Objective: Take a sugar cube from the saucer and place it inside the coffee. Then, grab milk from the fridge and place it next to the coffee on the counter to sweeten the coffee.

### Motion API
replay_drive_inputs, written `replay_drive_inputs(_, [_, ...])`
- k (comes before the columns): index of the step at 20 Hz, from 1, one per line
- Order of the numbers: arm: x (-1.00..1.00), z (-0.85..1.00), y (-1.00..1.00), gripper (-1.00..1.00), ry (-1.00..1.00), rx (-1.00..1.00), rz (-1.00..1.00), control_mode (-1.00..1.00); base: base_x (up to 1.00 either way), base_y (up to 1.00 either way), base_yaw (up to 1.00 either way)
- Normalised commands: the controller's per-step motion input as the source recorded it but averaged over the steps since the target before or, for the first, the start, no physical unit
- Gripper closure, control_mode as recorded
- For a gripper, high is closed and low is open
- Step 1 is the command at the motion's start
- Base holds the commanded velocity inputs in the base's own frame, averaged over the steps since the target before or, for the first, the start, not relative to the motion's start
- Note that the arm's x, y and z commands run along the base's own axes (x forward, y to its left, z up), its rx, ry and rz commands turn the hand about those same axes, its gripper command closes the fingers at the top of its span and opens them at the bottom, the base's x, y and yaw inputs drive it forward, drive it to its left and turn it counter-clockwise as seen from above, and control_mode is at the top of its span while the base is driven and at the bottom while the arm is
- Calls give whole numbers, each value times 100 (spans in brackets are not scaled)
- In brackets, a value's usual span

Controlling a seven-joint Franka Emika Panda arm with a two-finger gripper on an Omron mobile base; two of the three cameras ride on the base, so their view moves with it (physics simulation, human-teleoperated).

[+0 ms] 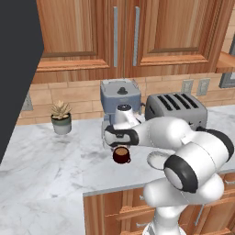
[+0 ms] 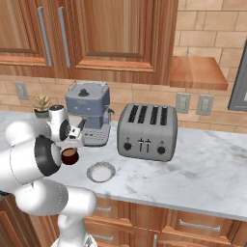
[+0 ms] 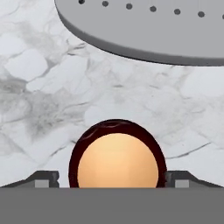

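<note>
Gripper [image 3: 113, 183] hangs directly over the coffee [image 3: 117, 155], a dark red mug w/ brown liquid. In the hand view the two tips sit wide apart, one each side of the rim, nothing between them, so jaws are spread and empty. Sugar cube can't be made out; judged to be in the coffee already, surface looks plain tan.

Landmark: coffee machine [image 2: 88, 113], grey-blue, on the counter [image 2: 202, 164]. The mug stands just in front of its drip tray [image 3: 144, 30]. Saucer [image 2: 101, 172] sits in front of the machine too, a bit toward the toaster [image 2: 147, 131], near the mug but apart; looks bare. A small potted plant [image 1: 61, 117] stands on the machine's other side.

Step in hand, as judged: lower onto the mug and grasp it. To do it well: go straight down first w/ tips kept wide so neither clips the rim or handle; avoid swinging back into the machine's overhang.
</note>
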Motion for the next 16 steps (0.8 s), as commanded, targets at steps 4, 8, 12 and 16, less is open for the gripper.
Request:
replay_drive_inputs(4, [-63,62,0,-100,-24,0,0,-100,0,0,0])
replay_drive_inputs(8, [-99,74,0,-100,-38,0,0,-100,0,0,0])
replay_drive_inputs(12, [-100,62,0,-100,-40,0,0,-100,0,0,0])
replay_drive_inputs(16, [-88,83,-10,-100,-32,0,0,-100,0,0,0])
